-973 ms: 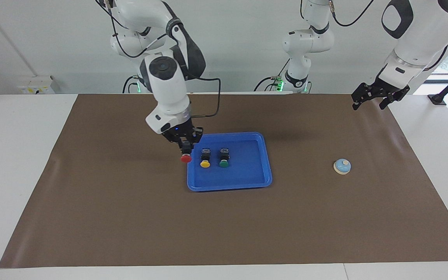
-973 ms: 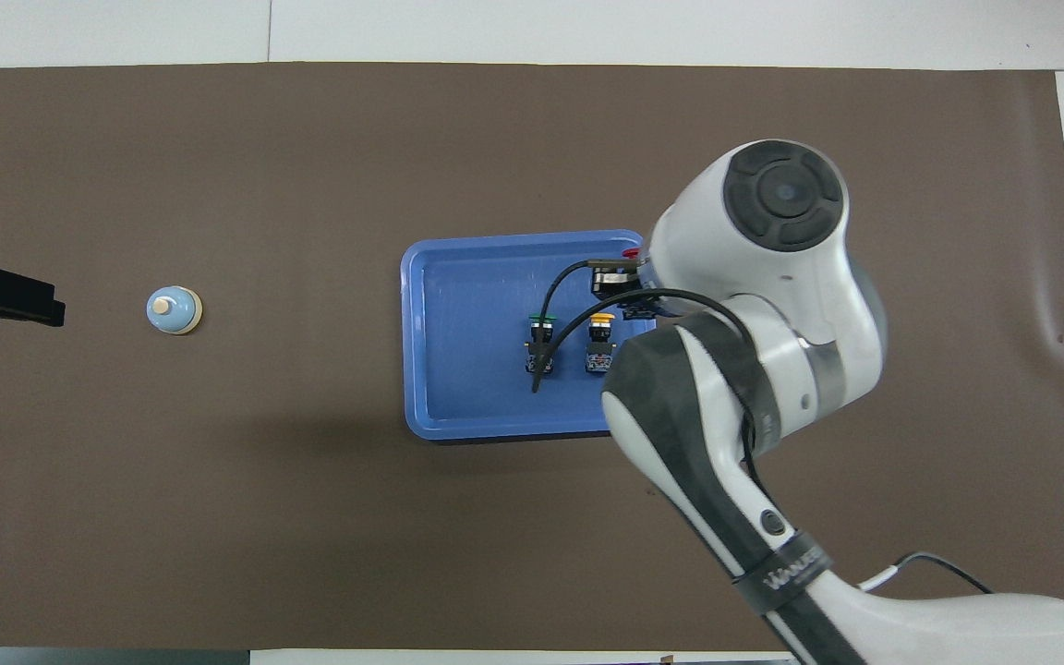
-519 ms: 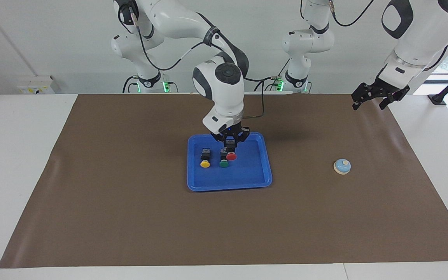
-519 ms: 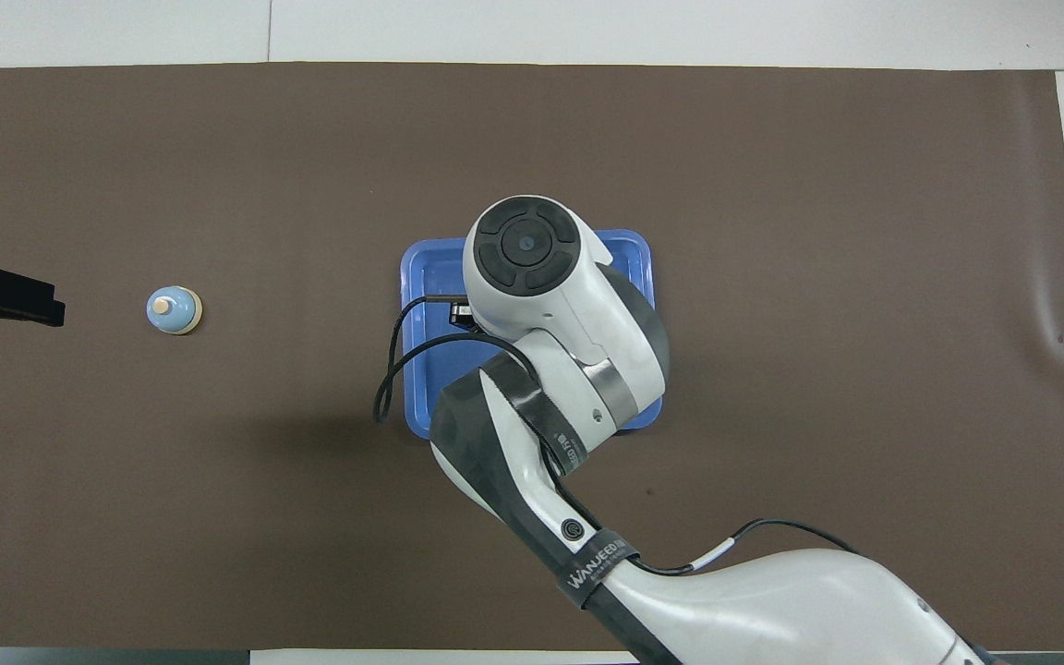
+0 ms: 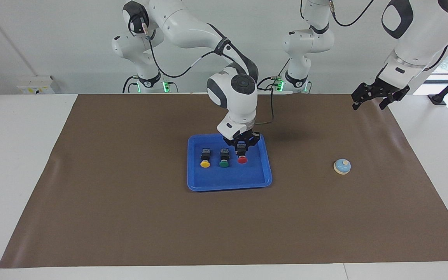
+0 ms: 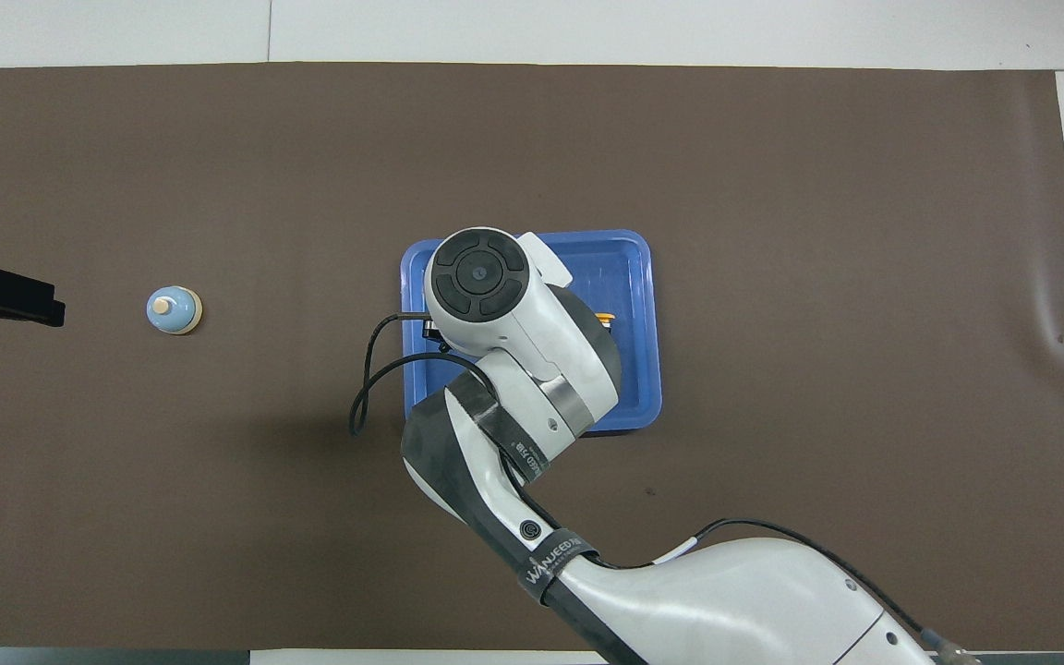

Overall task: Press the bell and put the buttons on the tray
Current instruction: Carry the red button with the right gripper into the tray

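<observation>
Right gripper holds the red button above the tray.
Yellow button and green button stand beside it. Risk: releasing too high could topple it against the green one. Left gripper waits, open, in the air above the mat's edge; the bell sits toward that arm's end.

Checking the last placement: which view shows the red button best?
The facing view: the red button hangs above the blue tray, in the right gripper, beside the green button. In the overhead view the arm hides it.
</observation>
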`<state>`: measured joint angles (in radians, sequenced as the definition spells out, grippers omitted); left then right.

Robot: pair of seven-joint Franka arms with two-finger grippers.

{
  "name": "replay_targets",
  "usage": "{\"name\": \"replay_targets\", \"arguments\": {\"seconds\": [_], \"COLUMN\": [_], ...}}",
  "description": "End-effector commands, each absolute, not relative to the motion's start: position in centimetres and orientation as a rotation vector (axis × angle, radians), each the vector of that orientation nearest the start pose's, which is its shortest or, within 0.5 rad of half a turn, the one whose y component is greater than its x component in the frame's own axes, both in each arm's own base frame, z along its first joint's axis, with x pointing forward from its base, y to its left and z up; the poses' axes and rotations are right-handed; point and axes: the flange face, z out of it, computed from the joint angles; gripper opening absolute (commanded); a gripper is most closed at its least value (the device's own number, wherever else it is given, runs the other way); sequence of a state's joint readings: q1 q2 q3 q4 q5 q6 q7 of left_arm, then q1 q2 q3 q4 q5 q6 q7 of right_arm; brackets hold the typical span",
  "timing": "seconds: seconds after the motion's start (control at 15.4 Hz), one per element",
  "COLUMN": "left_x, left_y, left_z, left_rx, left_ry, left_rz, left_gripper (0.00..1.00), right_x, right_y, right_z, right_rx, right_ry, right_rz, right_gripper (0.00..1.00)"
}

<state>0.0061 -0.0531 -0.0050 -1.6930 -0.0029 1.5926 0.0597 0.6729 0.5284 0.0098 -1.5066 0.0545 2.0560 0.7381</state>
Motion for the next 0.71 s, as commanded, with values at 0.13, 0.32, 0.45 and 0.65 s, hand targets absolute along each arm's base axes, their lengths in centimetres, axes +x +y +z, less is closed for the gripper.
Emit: {"name": "replay_targets", "arguments": {"seconds": [0.13, 0.32, 0.45, 0.65], "left_x": [53.3, 53.3, 53.3, 53.3], "left_y": [0.1, 0.1, 0.1, 0.1], "left_z": [59.9, 59.9, 59.9, 59.9], "left_rx": [-3.127, -3.127, -3.127, -3.127], "left_ry": [0.078, 0.078, 0.078, 0.078], "left_rz": [0.077, 0.077, 0.077, 0.077], "left_gripper": [1.0, 1.0, 1.0, 1.0], "right_x": [53.3, 52.6, 52.5, 52.1], "right_y": [44.1, 45.2, 45.2, 44.9], "right_z": [34.0, 33.4, 33.2, 32.2], "right_rx": [-3.071, -3.069, -3.069, -3.065], "right_ry": [0.153, 0.163, 0.171, 0.204], "right_rz": [0.024, 0.02, 0.023, 0.017], "right_gripper": [0.2, 0.2, 0.21, 0.39]}}
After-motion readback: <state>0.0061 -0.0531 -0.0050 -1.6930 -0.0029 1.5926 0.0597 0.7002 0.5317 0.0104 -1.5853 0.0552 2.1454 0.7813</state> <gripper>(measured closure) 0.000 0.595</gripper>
